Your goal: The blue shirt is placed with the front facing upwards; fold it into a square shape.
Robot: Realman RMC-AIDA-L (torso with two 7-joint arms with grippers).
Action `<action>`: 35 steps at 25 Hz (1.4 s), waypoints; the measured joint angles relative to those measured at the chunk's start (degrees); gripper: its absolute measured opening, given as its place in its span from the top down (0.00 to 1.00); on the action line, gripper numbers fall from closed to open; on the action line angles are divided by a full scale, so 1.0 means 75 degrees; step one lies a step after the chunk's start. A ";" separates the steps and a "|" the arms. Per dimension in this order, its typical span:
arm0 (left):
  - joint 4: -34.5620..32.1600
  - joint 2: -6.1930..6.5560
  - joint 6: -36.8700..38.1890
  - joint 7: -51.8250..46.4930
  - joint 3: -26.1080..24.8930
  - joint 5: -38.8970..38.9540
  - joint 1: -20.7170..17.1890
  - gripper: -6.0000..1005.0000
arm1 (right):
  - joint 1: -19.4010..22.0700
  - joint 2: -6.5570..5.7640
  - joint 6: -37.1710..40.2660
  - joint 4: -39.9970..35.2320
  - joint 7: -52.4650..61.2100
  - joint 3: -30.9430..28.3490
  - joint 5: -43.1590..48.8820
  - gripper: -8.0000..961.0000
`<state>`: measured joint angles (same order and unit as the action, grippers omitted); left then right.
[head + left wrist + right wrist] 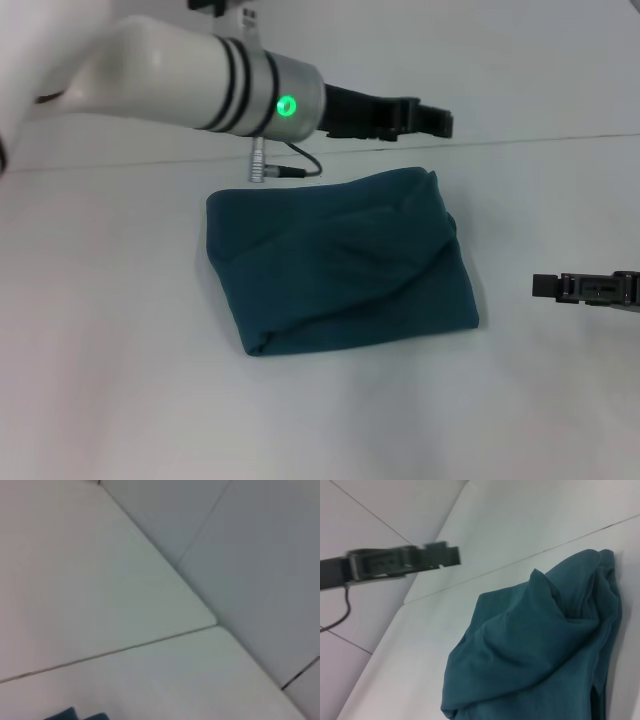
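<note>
— What do you see around the work?
— You have a white table (120, 380) with a thin dark seam (560, 138) across its far part.
— And past it?
— You see pale grey floor tiles (260, 545) beyond the table's corner.

Surface: I see a white table (120, 380) with a thin seam running across its far part.
On it: I see the blue shirt (340, 262), folded into a rumpled near-square, lying flat below the left jaws, beside the right jaws.
</note>
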<state>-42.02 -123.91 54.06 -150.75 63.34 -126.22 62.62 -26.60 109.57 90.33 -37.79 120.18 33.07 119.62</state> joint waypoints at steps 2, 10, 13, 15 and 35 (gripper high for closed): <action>-0.0331 0.0022 0.0205 0.0004 -0.0157 0.0102 -0.0296 0.44 | 0.0009 -0.0012 0.0000 -0.0001 0.0001 -0.0012 0.0000 0.08; -0.0855 0.0196 0.1932 -0.0100 -0.2053 0.0169 -0.1456 0.12 | -0.0172 -0.0115 -0.0018 -0.0058 0.0274 0.0007 0.0220 0.08; -0.0747 0.0334 0.2215 -0.0199 -0.2475 0.0178 -0.1902 0.08 | -0.0455 -0.0301 -0.0155 -0.0101 0.0898 0.0009 0.0642 0.08; -0.0655 0.0430 0.2353 -0.0243 -0.2647 0.0185 -0.2236 0.08 | -0.0752 -0.0510 -0.0207 -0.0111 0.1503 0.0014 0.0927 0.08; 0.0516 0.0428 0.1603 0.0113 -0.3006 -0.0338 -0.2796 0.13 | -0.3108 -0.0485 -0.1903 -0.1585 0.4655 0.0040 0.3598 0.08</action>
<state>-38.15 -120.70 66.08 -149.90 40.80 -128.76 41.65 -49.92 105.93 76.06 -49.67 155.10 33.38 146.60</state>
